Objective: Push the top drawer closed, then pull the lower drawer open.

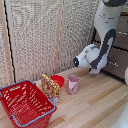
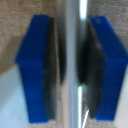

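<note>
At the exterior view's right edge stands the cabinet. Its top drawer [image 1: 123,31] shows as a dark wood front partly behind my arm. Below it is the lower drawer [image 1: 118,64], also brown wood. My gripper [image 1: 98,71] reaches the left end of the lower drawer's front. In the wrist view the gripper [image 2: 74,65] has its blue fingers [image 2: 36,70] on both sides of the drawer's silver bar handle [image 2: 74,27], with the dark pads still closing in on it. How far either drawer stands out cannot be told.
A red basket [image 1: 25,102] sits at the front on the exterior view's left. Beside it are a patterned snack bag [image 1: 49,86], a red bowl [image 1: 58,79] and a pink cup [image 1: 73,84]. A wicker screen [image 1: 45,35] backs the wooden table [image 1: 95,105].
</note>
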Motion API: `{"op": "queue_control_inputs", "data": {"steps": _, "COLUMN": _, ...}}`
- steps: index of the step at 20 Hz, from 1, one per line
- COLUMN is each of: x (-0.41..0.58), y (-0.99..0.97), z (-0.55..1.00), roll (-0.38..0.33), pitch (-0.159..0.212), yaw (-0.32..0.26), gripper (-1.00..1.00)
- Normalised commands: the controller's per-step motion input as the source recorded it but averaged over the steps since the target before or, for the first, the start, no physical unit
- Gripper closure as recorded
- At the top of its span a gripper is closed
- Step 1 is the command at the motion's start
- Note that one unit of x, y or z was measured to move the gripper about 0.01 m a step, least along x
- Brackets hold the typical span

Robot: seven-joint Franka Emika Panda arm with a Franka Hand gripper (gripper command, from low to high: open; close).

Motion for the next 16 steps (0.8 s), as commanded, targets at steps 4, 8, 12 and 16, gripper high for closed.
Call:
{"op": "queue_control_inputs", "data": {"steps": 4, "x": 0.0, "y": 0.55, "z": -0.03, "roll": 0.087, "pitch": -0.086, "yaw": 0.0, "gripper": 1.0}}
{"op": "queue_control_inputs", "data": {"steps": 8, "x": 0.047, "y": 0.86, "z": -0.15, "roll": 0.03, "pitch": -0.083, "yaw": 0.0, "gripper": 1.0}}
{"op": "queue_control_inputs", "data": {"steps": 12, "x": 0.092, "y": 0.92, "z": -0.22, "roll": 0.01, "pitch": -0.075, "yaw": 0.0, "gripper": 1.0}}
{"op": "queue_control_inputs", "data": {"steps": 16, "x": 0.117, "y": 0.9, "z": -0.24, "roll": 0.009, "pitch": -0.067, "yaw": 0.0, "gripper": 1.0}}
